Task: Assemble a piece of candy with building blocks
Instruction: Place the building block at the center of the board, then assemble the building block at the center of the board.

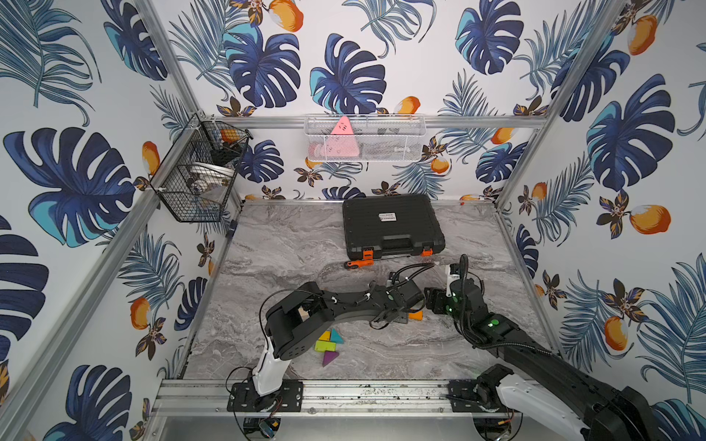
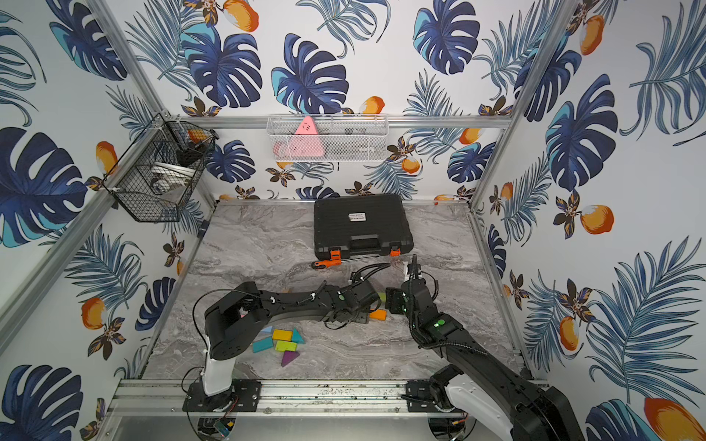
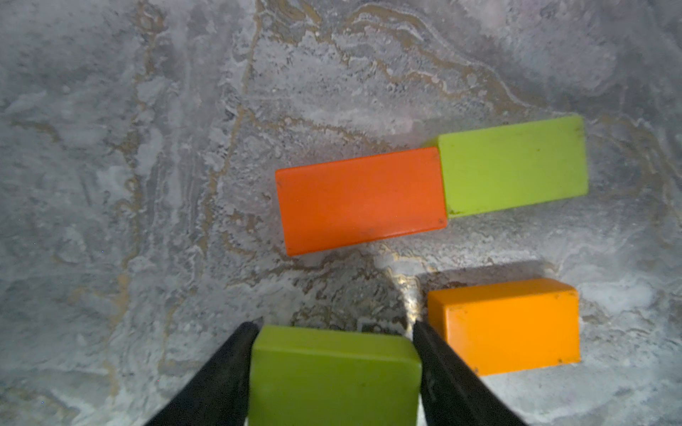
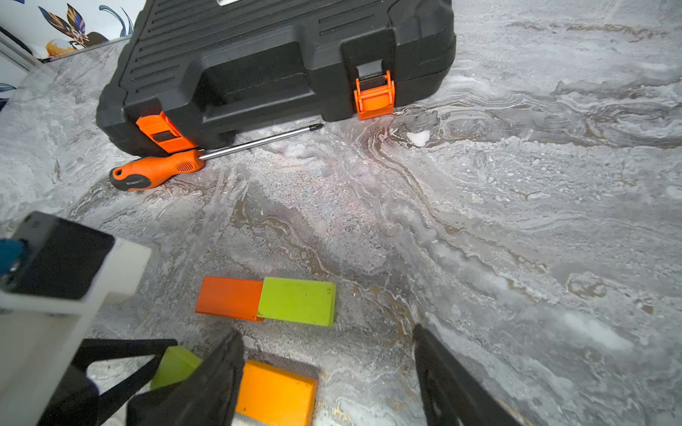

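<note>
— In a top view both arms crowd over the amber block (image 1: 416,315); the spare blocks (image 2: 282,336) lie well apart from it. If the wrists bump, I'd say the laid pieces scatter.
— Left wrist view: the left gripper (image 3: 335,326) has its jaws against a green block (image 3: 334,376); pinched or freed, I cannot tell. Dragged, it could knock the red-orange block (image 3: 360,201) off its green neighbour (image 3: 513,166).
— Right wrist view: the right gripper (image 4: 326,332) gapes wide and empty, with one finger beside the amber block.
</note>
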`<state>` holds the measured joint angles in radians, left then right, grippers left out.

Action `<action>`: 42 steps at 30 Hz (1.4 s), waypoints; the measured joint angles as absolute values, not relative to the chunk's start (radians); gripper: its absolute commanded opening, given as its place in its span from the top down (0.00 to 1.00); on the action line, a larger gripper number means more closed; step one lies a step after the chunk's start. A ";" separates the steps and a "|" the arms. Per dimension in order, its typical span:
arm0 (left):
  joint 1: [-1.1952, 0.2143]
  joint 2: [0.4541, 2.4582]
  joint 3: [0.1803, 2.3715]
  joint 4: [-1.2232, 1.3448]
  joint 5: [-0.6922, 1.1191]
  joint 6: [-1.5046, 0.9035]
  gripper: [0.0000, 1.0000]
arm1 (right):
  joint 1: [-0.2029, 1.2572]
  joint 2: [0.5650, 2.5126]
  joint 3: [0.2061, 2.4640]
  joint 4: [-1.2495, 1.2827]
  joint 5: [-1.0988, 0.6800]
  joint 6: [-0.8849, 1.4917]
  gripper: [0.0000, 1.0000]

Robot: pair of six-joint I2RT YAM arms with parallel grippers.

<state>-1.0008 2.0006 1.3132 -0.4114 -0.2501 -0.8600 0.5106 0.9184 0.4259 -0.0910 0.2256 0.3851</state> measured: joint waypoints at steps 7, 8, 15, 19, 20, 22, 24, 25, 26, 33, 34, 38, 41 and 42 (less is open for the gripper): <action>-0.999 1.954 1.279 -0.407 -0.205 -0.854 0.18 | 0.510 0.921 0.426 -0.084 0.218 0.385 0.25; -0.999 1.935 1.271 -0.414 -0.201 -0.836 0.18 | 0.510 0.918 0.425 -0.084 0.217 0.385 0.25; -0.966 1.704 1.103 -0.420 -0.181 -0.757 0.27 | 0.510 0.899 0.414 -0.081 0.213 0.385 0.24; -0.944 1.650 1.040 -0.435 -0.154 -0.667 0.36 | 0.509 0.915 0.414 -0.081 0.202 0.385 0.24; -0.944 1.648 1.033 -0.438 -0.150 -0.644 0.36 | 0.509 0.920 0.416 -0.081 0.202 0.385 0.24; -0.944 1.647 1.015 -0.434 -0.142 -0.603 0.37 | 0.509 0.923 0.418 -0.081 0.202 0.385 0.24; -0.944 1.652 0.998 -0.424 -0.131 -0.572 0.37 | 0.509 0.922 0.418 -0.081 0.200 0.385 0.24; -0.944 1.658 0.992 -0.409 -0.126 -0.558 0.37 | 0.509 0.920 0.418 -0.081 0.200 0.385 0.24; -0.944 1.672 0.989 -0.388 -0.117 -0.543 0.37 | 0.508 0.916 0.418 -0.081 0.200 0.385 0.24; -0.941 1.747 0.989 -0.297 -0.075 -0.465 0.38 | 0.507 0.894 0.411 -0.081 0.200 0.385 0.24; -0.937 1.757 0.989 -0.281 -0.072 -0.450 0.38 | 0.507 0.895 0.411 -0.081 0.200 0.385 0.24; -0.916 1.781 0.988 -0.226 -0.074 -0.417 0.39 | 0.506 0.900 0.411 -0.081 0.200 0.385 0.24; -0.913 1.790 0.979 -0.175 -0.071 -0.408 0.39 | 0.506 0.899 0.411 -0.081 0.199 0.385 0.24; -0.911 1.792 0.974 -0.155 -0.070 -0.395 0.39 | 0.506 0.899 0.411 -0.081 0.199 0.385 0.24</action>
<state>-0.9108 1.7920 0.9745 -0.1551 -0.0704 -0.3950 0.5056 0.8989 0.4114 -0.0807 0.1993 0.3855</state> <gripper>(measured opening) 0.609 0.759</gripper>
